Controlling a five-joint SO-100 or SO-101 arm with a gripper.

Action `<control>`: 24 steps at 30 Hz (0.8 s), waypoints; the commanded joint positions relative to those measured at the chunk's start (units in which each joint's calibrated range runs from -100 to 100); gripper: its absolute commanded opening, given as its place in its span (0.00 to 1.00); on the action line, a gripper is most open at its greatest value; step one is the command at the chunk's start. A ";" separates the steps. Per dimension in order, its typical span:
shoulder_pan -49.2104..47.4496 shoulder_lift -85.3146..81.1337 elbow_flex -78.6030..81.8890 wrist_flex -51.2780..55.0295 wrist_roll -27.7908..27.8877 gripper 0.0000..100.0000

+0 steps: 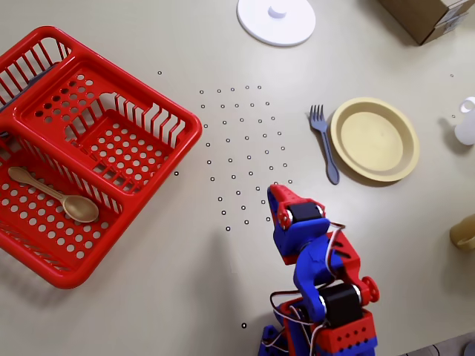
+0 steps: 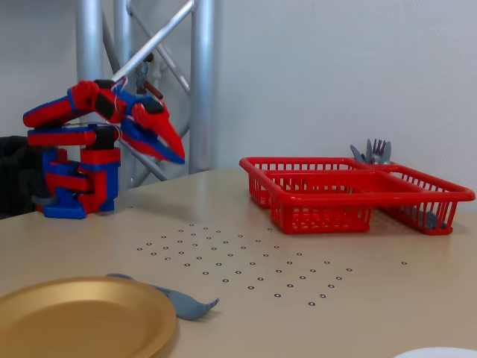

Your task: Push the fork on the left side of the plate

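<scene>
The slate-blue fork (image 1: 324, 141) lies on the table against the left rim of the pale-yellow plate (image 1: 375, 139) in the overhead view, tines toward the top. In the fixed view the fork's tines (image 2: 186, 303) poke out to the right of the plate (image 2: 82, 317). My red and blue gripper (image 1: 275, 194) is folded back near the arm's base, well below and left of the fork, raised above the table (image 2: 177, 154). Its jaws are closed and hold nothing.
A red basket (image 1: 89, 148) stands at the left with a tan spoon (image 1: 56, 196) in it; its far compartment holds more cutlery (image 2: 373, 151). A white disc with a knob (image 1: 276, 18), a cardboard box (image 1: 430, 16) and a white object (image 1: 466, 122) sit along the top and right.
</scene>
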 commanded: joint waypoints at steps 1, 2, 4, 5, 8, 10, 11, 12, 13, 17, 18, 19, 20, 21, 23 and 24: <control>1.15 -0.51 0.23 -1.76 0.39 0.00; 1.15 -0.51 1.32 -2.33 0.29 0.00; 1.08 -0.51 3.59 -4.10 0.24 0.00; 1.08 -0.51 4.95 -5.06 0.39 0.00; 1.51 -0.51 9.12 -8.04 0.83 0.00; 1.87 -0.51 11.57 -9.57 1.12 0.00; 2.16 -0.51 12.38 -10.05 1.27 0.00; 2.23 -0.51 13.11 -10.70 1.51 0.00; 2.37 -0.51 13.92 -11.50 1.66 0.00; 2.16 -0.51 14.10 -11.26 1.32 0.00; 2.01 -0.51 14.10 -11.18 1.22 0.00; 2.01 -0.51 14.10 -10.62 1.22 0.00; 2.01 -0.51 14.20 -9.65 1.42 0.00; 2.01 -0.51 14.20 -8.69 1.56 0.00; 2.01 -0.51 14.20 -6.19 1.76 0.00; 2.01 -0.51 14.20 -4.82 1.81 0.00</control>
